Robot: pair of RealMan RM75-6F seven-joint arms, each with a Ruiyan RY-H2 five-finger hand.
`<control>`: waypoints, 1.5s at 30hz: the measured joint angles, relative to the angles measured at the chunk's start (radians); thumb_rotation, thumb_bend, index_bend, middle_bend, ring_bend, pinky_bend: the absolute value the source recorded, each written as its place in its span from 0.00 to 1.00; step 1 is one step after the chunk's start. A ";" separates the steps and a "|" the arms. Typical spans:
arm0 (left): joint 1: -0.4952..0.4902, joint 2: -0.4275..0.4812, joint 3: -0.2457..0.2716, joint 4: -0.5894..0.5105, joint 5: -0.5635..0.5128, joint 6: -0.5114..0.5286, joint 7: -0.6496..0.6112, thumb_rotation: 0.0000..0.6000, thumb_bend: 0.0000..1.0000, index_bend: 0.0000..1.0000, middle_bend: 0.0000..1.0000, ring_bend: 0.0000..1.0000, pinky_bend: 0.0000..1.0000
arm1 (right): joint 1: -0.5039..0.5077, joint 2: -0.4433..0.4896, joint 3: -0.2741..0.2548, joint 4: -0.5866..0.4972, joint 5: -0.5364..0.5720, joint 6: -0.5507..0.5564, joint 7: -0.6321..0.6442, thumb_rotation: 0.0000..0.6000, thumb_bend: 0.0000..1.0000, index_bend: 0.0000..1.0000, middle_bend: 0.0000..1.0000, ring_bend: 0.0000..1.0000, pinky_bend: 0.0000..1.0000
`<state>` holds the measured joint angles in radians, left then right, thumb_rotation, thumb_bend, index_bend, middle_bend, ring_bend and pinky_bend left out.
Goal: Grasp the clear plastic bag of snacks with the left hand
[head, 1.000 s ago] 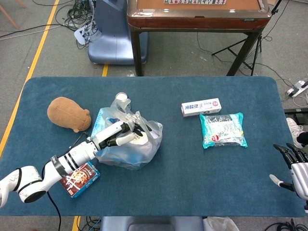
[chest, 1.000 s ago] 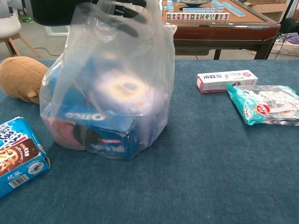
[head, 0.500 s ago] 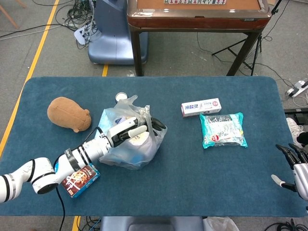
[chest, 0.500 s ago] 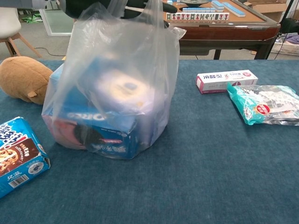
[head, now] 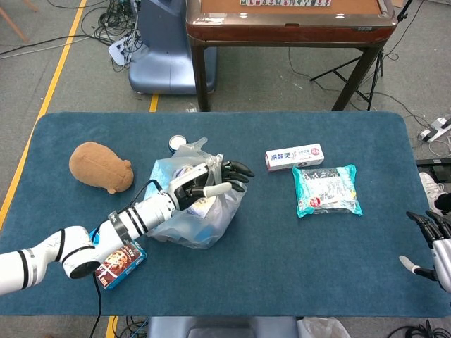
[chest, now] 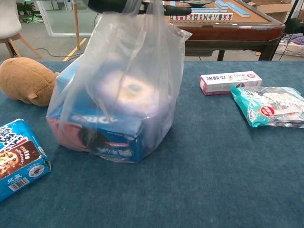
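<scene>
At centre-left of the head view we logged the left hand (head: 211, 183) gripping the clear plastic bag (head: 189, 215) top; right hand (head: 433, 243), lower right, spread.

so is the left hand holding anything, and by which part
The left hand holds the clear plastic bag by its gathered top; the right hand holds nothing.

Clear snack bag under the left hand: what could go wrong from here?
1. The left hand has the bag only by its gathered top, with some fingers sticking out past it. The thin plastic may slip free or tear if lifted.
2. The Oreo box and other snacks sit loose inside. They may shift and swing the bag.
3. The plush toy and cookie box lie close by. A swinging bag or the forearm could knock them.
</scene>
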<state>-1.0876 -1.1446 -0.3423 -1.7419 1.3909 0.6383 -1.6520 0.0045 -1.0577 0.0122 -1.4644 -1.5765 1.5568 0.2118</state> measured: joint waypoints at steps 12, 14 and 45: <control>0.022 0.045 -0.045 -0.070 0.015 -0.050 -0.245 1.00 0.15 0.30 0.30 0.31 0.54 | 0.003 -0.002 0.003 0.000 -0.004 -0.002 0.001 1.00 0.13 0.17 0.23 0.10 0.17; 0.020 0.055 -0.052 -0.078 0.022 -0.072 -0.286 1.00 0.15 0.31 0.32 0.33 0.58 | 0.003 -0.002 0.003 0.000 -0.004 -0.002 0.000 1.00 0.13 0.17 0.23 0.10 0.17; 0.128 0.272 -0.204 -0.232 -0.105 -0.140 -0.229 1.00 0.36 0.67 0.81 0.85 1.00 | -0.015 0.000 0.002 -0.006 -0.017 0.034 0.004 1.00 0.13 0.17 0.23 0.10 0.17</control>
<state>-0.9599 -0.8722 -0.5462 -1.9740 1.2863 0.4981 -1.8813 -0.0102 -1.0576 0.0141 -1.4704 -1.5935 1.5904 0.2154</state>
